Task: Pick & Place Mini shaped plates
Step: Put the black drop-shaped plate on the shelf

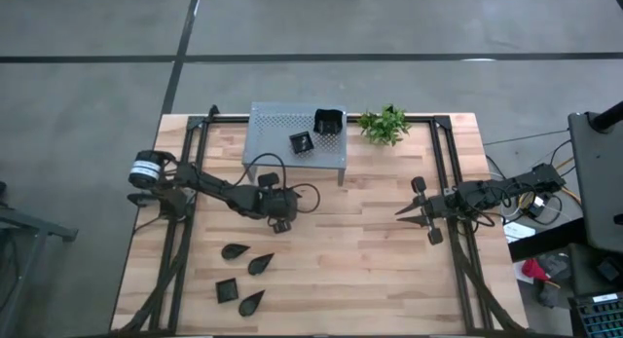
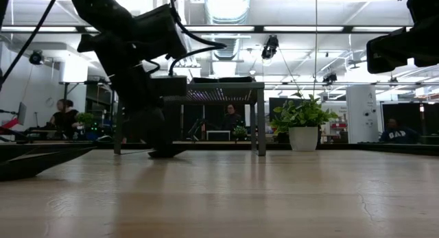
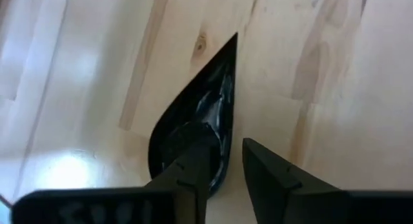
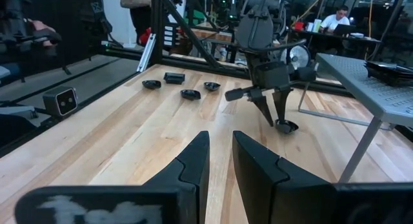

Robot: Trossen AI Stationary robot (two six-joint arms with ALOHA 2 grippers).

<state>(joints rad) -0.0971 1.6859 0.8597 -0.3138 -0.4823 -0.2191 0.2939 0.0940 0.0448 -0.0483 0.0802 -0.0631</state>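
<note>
My left gripper [image 1: 281, 224] stands over the middle of the table, fingers pointing down, closing on a black leaf-shaped plate [image 3: 200, 114] in front of the shelf. The same plate [image 4: 286, 126] shows under that gripper in the right wrist view. Several more small black plates lie flat near the table's near left edge: leaf shapes [image 1: 234, 250] [image 1: 260, 264] [image 1: 251, 301] and a tiny square [image 1: 227, 289]. On the grey perforated shelf [image 1: 273, 133] rest a small square plate [image 1: 302, 141] and a larger dark one [image 1: 329, 122]. My right gripper [image 1: 401, 212] waits at the right, narrowly open and holding nothing. My left gripper is about to grip the leaf plate by the rim of its rounded end [image 3: 222, 162]. One finger [image 3: 193, 156] is inside the hollow and the other [image 3: 271, 175] is outside. The fingers come from above, pointing down. The plate lies level at table height; lifted or resting, I cannot tell.
A small green plant [image 1: 383, 125] stands right of the shelf at the far edge. Dark frame rails run along the table's left [image 1: 180, 231] and right [image 1: 458, 250] sides. Bare wood [image 1: 350, 270] lies between the arms. People sit in the room beyond the table.
</note>
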